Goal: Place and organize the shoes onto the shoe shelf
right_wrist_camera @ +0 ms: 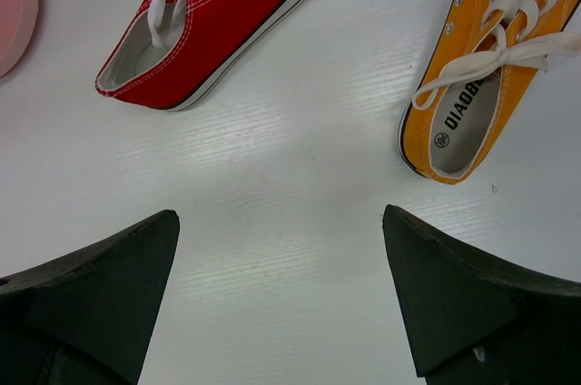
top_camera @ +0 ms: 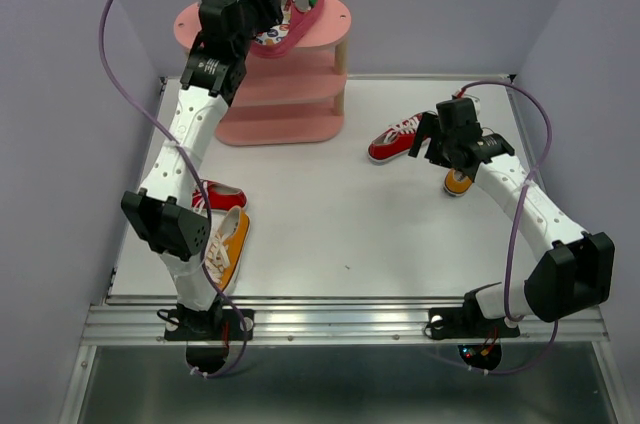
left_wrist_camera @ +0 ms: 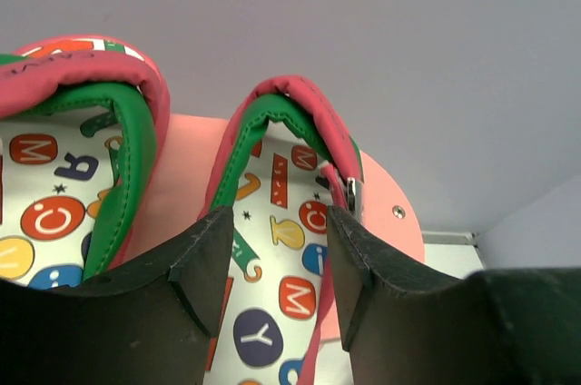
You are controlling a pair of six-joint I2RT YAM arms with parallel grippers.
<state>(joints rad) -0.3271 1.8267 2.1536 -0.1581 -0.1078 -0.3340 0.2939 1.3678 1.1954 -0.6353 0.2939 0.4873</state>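
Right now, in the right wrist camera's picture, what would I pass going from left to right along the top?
shoe shelf (just its pink edge) → red sneaker → orange sneaker

A flat white table (top_camera: 330, 224) forms the work surface, with a ribbed aluminium rail (top_camera: 340, 324) along its near edge. Plain pale lavender walls (top_camera: 450, 4) enclose the back and both sides. Lighting is even and diffuse.
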